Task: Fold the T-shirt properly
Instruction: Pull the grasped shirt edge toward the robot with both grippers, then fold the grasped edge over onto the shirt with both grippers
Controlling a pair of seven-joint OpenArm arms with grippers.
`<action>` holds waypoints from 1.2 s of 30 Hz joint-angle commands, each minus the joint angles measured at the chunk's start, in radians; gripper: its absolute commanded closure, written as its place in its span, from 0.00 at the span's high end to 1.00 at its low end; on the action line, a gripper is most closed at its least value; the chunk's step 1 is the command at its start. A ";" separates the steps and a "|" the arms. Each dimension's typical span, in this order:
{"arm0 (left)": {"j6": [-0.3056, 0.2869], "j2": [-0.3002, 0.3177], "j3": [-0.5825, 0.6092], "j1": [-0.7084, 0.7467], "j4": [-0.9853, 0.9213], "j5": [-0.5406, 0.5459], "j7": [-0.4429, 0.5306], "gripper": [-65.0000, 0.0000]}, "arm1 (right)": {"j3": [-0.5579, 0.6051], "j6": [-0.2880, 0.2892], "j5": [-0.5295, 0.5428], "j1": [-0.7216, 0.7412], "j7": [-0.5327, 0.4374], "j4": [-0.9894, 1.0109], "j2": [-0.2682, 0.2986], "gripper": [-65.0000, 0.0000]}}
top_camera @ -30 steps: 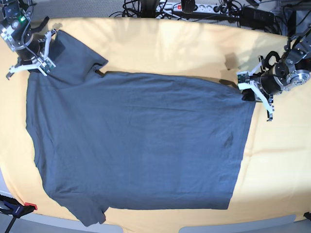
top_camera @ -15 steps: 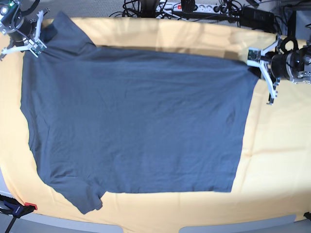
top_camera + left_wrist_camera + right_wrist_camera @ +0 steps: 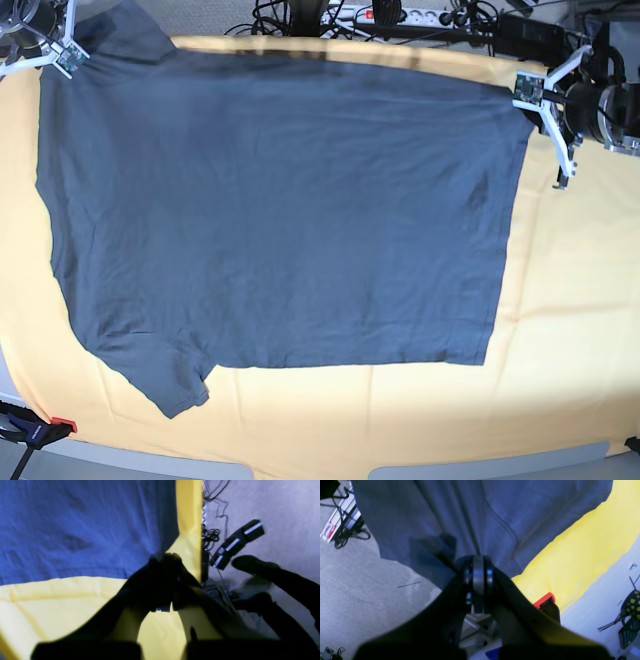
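Now, shirt: the T-shirt (image 3: 280,200) is spread out with its far side held up in the air and only its near part on the yellow cloth (image 3: 560,330), covering most of the table, long axis running side to side across the base view.
Far edge: held up off the table, toward the back, with one corner pinched at each end.
Left gripper: the left gripper (image 3: 545,95) is at the back right of the base view, jaws closed on the hem corner; the left wrist view shows the dark fingers (image 3: 162,580) meeting right where the fabric (image 3: 75,530) comes to a point.
Right gripper: the right gripper (image 3: 62,52) is at the back left of the base view, clamped tight on a bunch of cloth by the sleeve and shoulder (image 3: 480,530); that corner hangs past the table edge, over the grey floor (image 3: 357,600).
Key relation: from both grippers the whole body of the shirt lies toward the near edge, so a fold would have to carry the far edge forward over it.
Nearer arm: neither; each holds its own end, well apart, with the fabric taut between.
Near side: the near hem and the loose sleeve (image 3: 175,385) rest free on the cloth.
Risk: I judge an uneven pull would skew the fold line.
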State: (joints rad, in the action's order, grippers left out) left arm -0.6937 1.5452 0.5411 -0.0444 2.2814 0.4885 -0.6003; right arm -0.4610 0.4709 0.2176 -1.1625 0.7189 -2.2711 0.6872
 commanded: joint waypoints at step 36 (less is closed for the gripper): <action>0.512 -0.318 -0.012 -0.020 -0.223 -0.589 0.185 0.00 | 0.219 0.018 0.126 0.755 -0.140 0.298 0.117 0.00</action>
State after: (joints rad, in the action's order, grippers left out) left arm -0.2001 1.2026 0.5415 -0.0475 2.0514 -0.0952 -0.4229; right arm -0.2291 0.4984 0.3462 -0.4156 0.5957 -1.9621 0.7811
